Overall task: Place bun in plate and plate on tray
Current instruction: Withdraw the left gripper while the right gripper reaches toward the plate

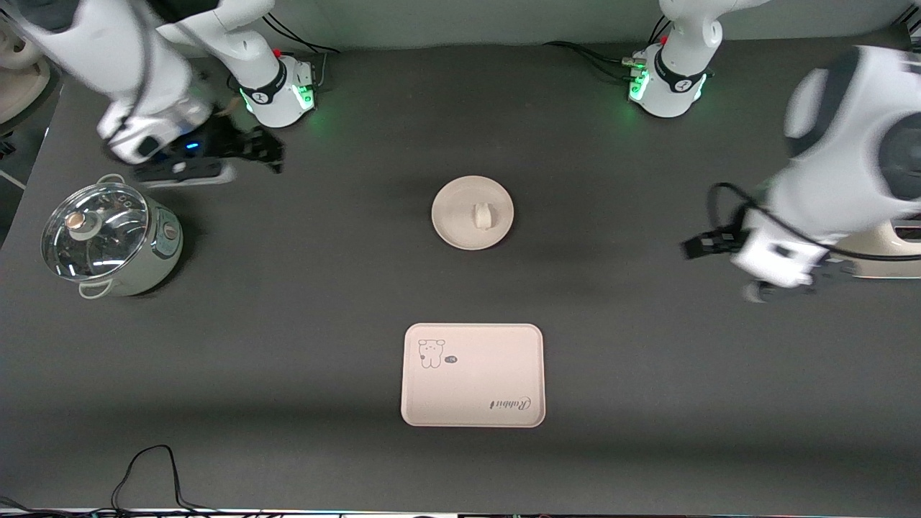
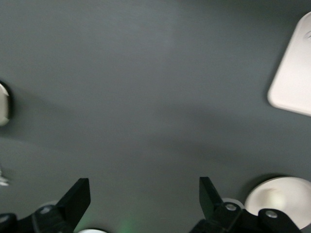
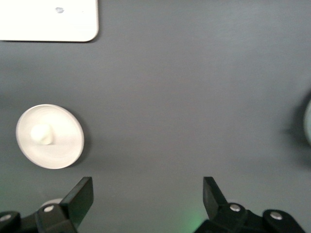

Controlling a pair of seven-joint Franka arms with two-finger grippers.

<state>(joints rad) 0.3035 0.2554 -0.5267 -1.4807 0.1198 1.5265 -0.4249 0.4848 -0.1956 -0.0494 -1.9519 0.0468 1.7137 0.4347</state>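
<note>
One tray (image 1: pixel 473 375) lies nearest the front camera on the dark tabletop (image 1: pixel 647 360). It is cream-pink and rectangular, and its cartoon animal and the script word "Rabbit" are in plain sight; nothing rests on it. In the front view, with the dial centred on this tray, the plate (image 1: pixel 473 213) sits at twelve o'clock, well apart from it and farther from the camera. The bun (image 1: pixel 481 216) lies in the plate, near its middle.

At about ten o'clock from the tray, toward the right arm's end of the tabletop, we see a pale green pot (image 1: pixel 108 237) closed with a glass lid.

With the dial moved to the plate, the left pincer (image 1: pixel 788 284) is between three and four o'clock, over bare tabletop toward the left arm's end. In the left wrist view this pincer (image 2: pixel 143 187) is spread wide and holds nothing; the tray (image 2: pixel 294 82), the plate (image 2: pixel 279 199) and the bun (image 2: pixel 272 198) show at the edges.

The right pincer (image 1: pixel 262 151) is between nine and ten o'clock of the plate, over bare tabletop just by the right arm's base. In the right wrist view we find it (image 3: pixel 146 187) wide apart and empty, with the tray (image 3: pixel 48 19), the plate (image 3: pixel 49 137) and the bun (image 3: pixel 41 134) in sight.
</note>
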